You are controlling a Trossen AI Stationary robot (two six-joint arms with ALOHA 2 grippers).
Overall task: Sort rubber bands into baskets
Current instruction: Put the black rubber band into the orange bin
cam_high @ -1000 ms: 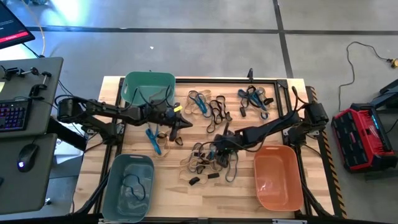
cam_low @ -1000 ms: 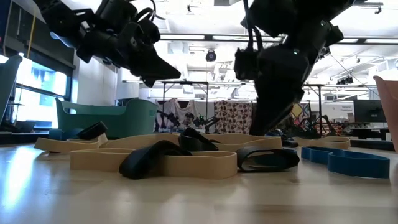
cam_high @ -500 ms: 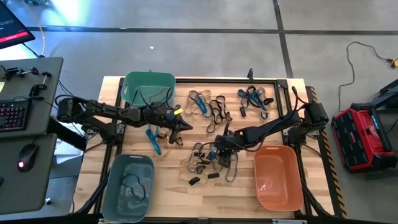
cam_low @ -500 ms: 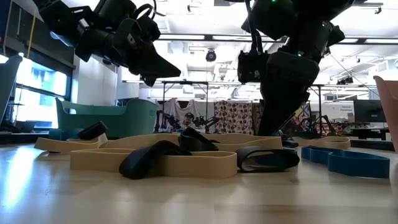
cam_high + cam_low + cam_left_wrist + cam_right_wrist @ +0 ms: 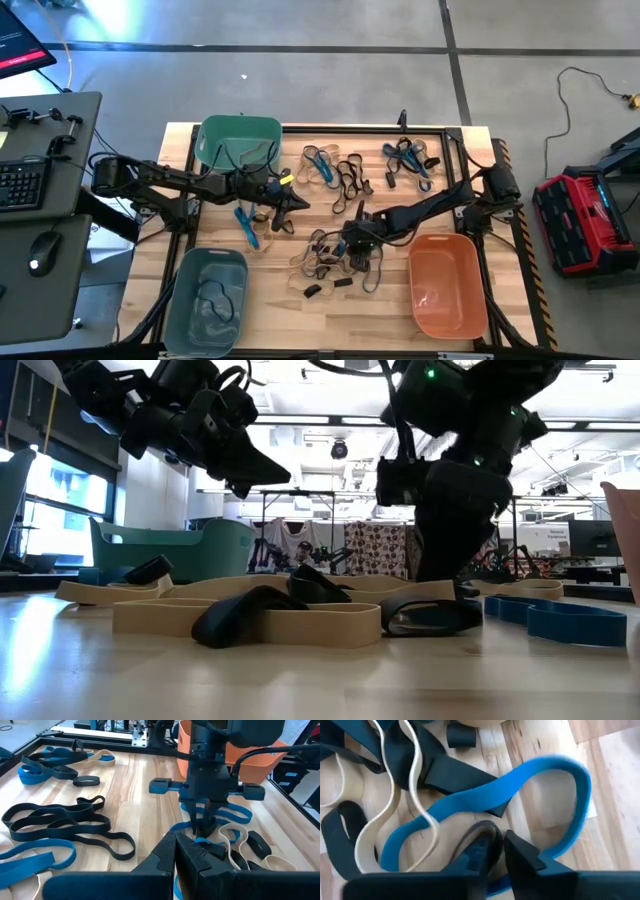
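Wooden tabletop (image 5: 270, 300) carries three baskets: a teal basket (image 5: 238, 143) at the far left corner, a grey-blue basket (image 5: 205, 300) at the near left corner, and an orange basket (image 5: 447, 285) at the near right corner. Rubber bands (image 5: 335, 260) lie loose across the middle of the tabletop in tan, blue and black, with a further group (image 5: 408, 158) near the far edge and another group (image 5: 335, 172) near the far-edge middle. The right gripper (image 5: 345, 245) is lowered into the central pile, a little nearer the near edge than the far one; in the right wrist view its fingers (image 5: 517, 857) are nearly together at a small black band, with the loop of a blue band (image 5: 485, 805) lying around and beneath them. The blue band lies flat on the wood, partly over black bands (image 5: 445, 772) and beside a thin tan band (image 5: 415, 785). The left gripper (image 5: 295, 203) hangs above the tabletop between the teal basket and the central pile, its fingers pressed together and empty, with a blue band (image 5: 246, 226) on the wood just below the arm. The grey-blue basket holds a dark band (image 5: 222, 300). In the low view, tan bands (image 5: 240, 615) and a black band (image 5: 430, 617) lie at the front of the pile.
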